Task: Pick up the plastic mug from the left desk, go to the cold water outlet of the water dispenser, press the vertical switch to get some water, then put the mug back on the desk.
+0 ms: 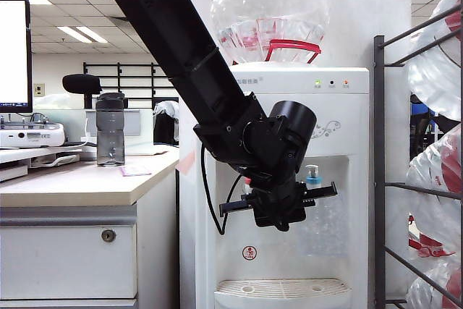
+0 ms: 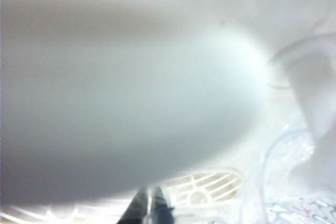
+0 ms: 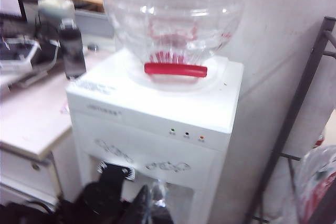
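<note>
Left gripper (image 1: 307,204) gripping plastic mug (image 1: 322,222) beneath cold water outlet (image 1: 312,174) (right gripper (image 3: 152,211) clenched).

Arm colour: matte black all over, left arm (image 1: 181,48) seen in the exterior view.
Arm shape: thick boxy link running to a bulkier jointed wrist block.
Wrist housing: round black cylinder (image 1: 293,122) with a smooth end cap.
Cable: thin black cable (image 1: 211,200) looping under the wrist.
Left gripper (image 1: 278,204): black body with a flat horizontal rail.
Right gripper (image 3: 149,208): dark, blurred finger tips only.
</note>
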Tool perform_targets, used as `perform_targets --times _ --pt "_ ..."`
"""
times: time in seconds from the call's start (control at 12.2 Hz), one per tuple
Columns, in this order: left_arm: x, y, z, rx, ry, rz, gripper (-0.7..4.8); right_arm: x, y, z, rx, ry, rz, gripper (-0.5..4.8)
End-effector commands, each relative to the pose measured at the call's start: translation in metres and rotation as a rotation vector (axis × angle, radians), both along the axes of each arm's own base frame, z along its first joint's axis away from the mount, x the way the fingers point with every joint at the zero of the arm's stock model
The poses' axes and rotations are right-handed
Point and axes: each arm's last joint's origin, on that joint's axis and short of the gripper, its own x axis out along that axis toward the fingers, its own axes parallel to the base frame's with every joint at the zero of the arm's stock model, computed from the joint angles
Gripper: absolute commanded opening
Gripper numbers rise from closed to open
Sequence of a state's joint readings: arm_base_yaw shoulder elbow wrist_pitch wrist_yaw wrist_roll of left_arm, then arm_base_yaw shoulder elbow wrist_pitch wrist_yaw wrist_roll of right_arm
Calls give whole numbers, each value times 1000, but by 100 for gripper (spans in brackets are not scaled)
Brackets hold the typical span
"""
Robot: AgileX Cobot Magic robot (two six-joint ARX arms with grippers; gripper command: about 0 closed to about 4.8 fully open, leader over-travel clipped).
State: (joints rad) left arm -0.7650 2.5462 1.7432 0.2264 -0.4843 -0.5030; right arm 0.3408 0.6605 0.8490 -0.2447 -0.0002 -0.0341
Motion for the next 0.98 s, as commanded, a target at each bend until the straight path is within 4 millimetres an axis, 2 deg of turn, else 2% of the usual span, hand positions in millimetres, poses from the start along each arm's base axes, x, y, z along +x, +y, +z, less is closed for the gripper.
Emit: perform_targets --times 0.08,0.33,0.49,0.74,0.98 --pt "1 -5 11 -37 -66 41 -7 15 4 -4 -81 3 0 -4" --pt "1 -6 12 -45 -73 39 -7 35 3 -13 -91 60 7 -5" --pt "1 -6 12 -46 -74 39 -7 57 -2 -21 -80 103 17 -5" --pt "1 -6 13 -58 -80 32 -7 101 -13 -48 51 250 35 -5" --pt "1 -6 13 -62 -76 22 -7 130 -16 -76 182 395 12 -5"
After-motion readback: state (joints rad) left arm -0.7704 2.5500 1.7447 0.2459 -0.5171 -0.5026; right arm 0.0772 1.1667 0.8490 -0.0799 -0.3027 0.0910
